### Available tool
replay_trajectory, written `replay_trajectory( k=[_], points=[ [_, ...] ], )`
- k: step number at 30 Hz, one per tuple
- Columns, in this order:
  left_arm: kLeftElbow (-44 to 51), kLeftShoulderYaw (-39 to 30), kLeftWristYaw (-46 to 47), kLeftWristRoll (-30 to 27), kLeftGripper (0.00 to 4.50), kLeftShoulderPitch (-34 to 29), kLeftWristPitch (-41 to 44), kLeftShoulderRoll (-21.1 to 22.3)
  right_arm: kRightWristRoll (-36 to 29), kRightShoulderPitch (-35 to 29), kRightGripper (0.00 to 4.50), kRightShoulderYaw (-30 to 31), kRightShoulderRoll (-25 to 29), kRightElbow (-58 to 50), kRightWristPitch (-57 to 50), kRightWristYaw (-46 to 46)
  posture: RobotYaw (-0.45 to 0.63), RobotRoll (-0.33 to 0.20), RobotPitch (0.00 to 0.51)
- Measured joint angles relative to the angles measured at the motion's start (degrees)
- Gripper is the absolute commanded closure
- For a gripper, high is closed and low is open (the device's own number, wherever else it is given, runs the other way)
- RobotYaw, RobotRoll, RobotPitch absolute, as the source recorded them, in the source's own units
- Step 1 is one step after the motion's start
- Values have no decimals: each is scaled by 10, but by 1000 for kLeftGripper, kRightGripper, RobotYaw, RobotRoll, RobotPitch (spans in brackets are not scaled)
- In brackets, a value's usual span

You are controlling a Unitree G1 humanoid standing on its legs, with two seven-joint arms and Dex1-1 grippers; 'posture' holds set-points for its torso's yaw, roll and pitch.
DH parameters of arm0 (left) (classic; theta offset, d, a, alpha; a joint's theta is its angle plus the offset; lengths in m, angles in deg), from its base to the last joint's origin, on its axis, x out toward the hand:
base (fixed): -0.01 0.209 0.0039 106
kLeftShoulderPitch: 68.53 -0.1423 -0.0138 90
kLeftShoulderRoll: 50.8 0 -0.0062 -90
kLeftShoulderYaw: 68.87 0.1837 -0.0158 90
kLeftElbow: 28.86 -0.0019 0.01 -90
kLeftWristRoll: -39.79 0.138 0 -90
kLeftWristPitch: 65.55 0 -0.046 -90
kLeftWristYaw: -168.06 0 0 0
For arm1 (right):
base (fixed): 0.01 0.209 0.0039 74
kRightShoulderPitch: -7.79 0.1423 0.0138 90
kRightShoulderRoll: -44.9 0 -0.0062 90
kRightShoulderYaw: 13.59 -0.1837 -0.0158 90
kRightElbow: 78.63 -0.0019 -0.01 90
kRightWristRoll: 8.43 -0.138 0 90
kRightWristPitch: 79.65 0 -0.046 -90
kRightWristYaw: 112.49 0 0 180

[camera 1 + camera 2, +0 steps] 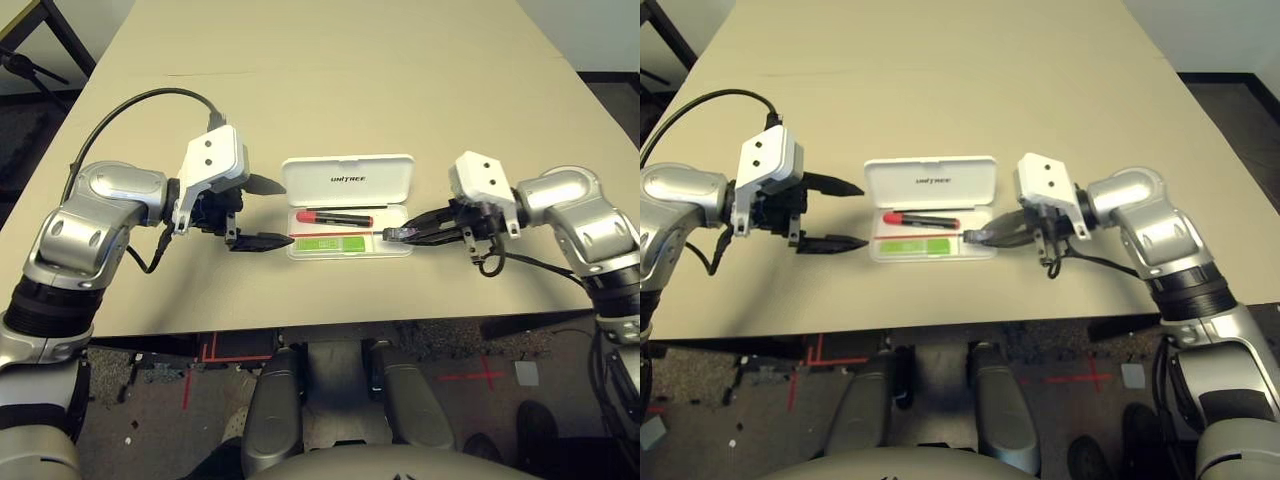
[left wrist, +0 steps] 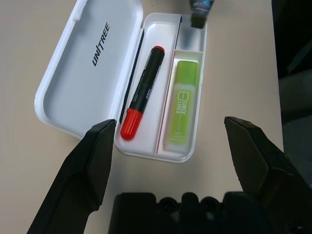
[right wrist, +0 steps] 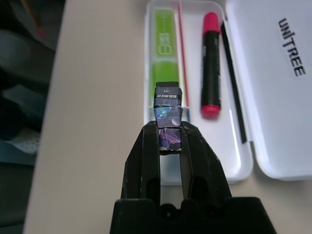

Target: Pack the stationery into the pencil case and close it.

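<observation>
**Last small piece heading into the case**

Left gripper (image 1: pixel 258 213) waits just beside the left end of the pencil case (image 1: pixel 348 247), fingers spread wide, nothing between them. It points in at the case but is not touching it.

The case sits mid-table, lid (image 1: pixel 347 180) laid back flat on the far side with its print showing. In the tray: a red marker (image 1: pixel 334 217) with a black body, a thin red pen (image 2: pixel 165 104) beside it, a thin black pen (image 2: pixel 133 65) against the hinge edge, and a green highlighter (image 1: pixel 336 243) in the near compartment.

Right gripper (image 3: pixel 169 127) is clamped on a small dark block (image 3: pixel 168 108), held just over the right end of the tray. Whether the block touches the rim, I cannot tell.

Step in hand, by my reading: placing the block. Next calls for lowering it into the bare spot at that end, letting go, drawing clear. Then the lid wants swinging forward and pressing shut.
</observation>
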Motion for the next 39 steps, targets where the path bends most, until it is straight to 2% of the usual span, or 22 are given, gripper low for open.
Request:
replay_trajectory(
  k=[24,29,35,39],
  points=[
    [-2,-2,0,0,0,-3,2,0,38,15,4196,18,-16,67,79,-3,14,0,194],
    [-3,-3,5,0,0,-3,2,0,39,17,2445,18,-17,71,82,-10,11,0,192],
    [-37,-8,17,4,0,-1,-5,0,33,24,73,18,-21,82,83,-23,6,0,192],
    [-74,-8,39,20,0,14,-11,-2,-1,48,29,5,-16,109,71,-59,4,0,192]
  ],
)
